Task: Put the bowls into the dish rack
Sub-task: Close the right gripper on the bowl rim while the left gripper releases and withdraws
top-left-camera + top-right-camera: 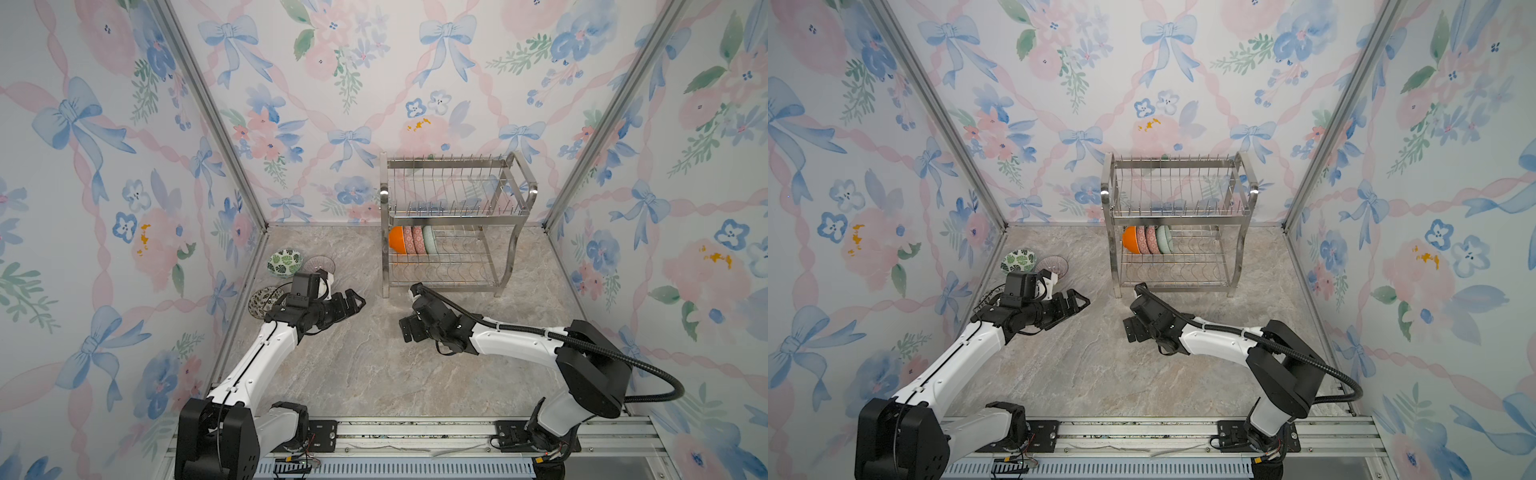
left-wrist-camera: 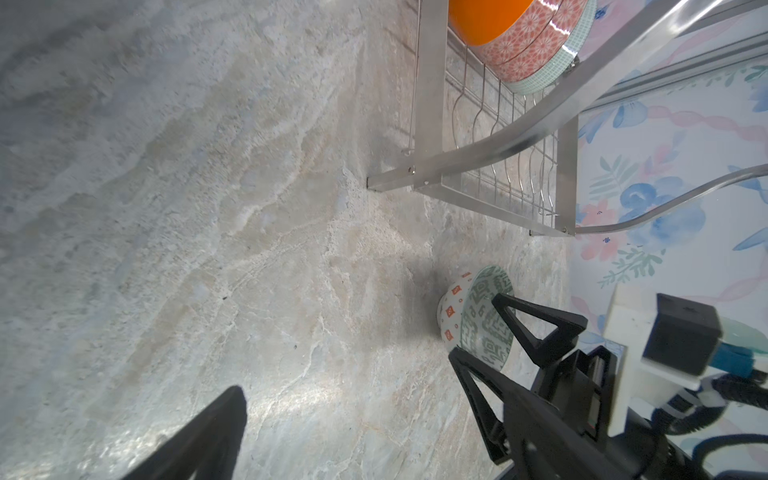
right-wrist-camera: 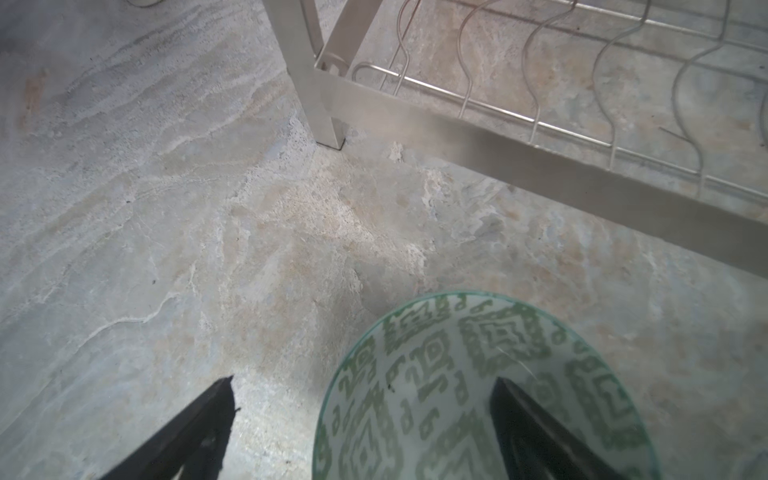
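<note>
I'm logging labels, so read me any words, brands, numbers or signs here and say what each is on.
No readable text anywhere.
The green marks inside the green geometric bowl are pattern, not letters.
The dish rack shows no brand or label that can be read.

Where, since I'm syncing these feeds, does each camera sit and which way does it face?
Top views: high in front, facing down and back; dish rack, table, both arms show.
Left wrist: on left arm, facing across table toward rack; own jaw tip and right gripper show.
Right wrist: on right arm, looking down into the green geometric bowl; both jaws show.
Shared: both wrist views show that bowl and the rack.
</note>
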Controlling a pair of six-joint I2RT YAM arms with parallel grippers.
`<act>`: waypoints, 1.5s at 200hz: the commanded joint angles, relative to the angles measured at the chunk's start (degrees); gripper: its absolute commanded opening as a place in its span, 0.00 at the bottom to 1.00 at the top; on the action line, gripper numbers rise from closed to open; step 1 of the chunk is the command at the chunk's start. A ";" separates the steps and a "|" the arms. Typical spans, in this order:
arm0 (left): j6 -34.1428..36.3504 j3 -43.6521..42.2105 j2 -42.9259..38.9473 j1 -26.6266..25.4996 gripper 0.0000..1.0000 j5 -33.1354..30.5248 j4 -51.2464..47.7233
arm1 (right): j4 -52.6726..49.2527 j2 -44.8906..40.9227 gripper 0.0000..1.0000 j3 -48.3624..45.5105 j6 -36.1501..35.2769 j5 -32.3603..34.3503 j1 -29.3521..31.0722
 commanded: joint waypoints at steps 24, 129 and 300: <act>-4.30 -5.95 -1.64 0.64 0.98 6.11 6.22 | -6.42 4.85 0.90 4.48 2.69 4.56 1.92; -6.03 -9.11 -1.46 0.60 0.98 7.78 9.16 | -9.22 8.44 0.39 7.23 2.17 5.01 1.85; -5.89 -6.67 0.78 -0.96 0.98 8.06 10.08 | -6.70 4.10 0.06 4.56 -0.32 1.86 -0.61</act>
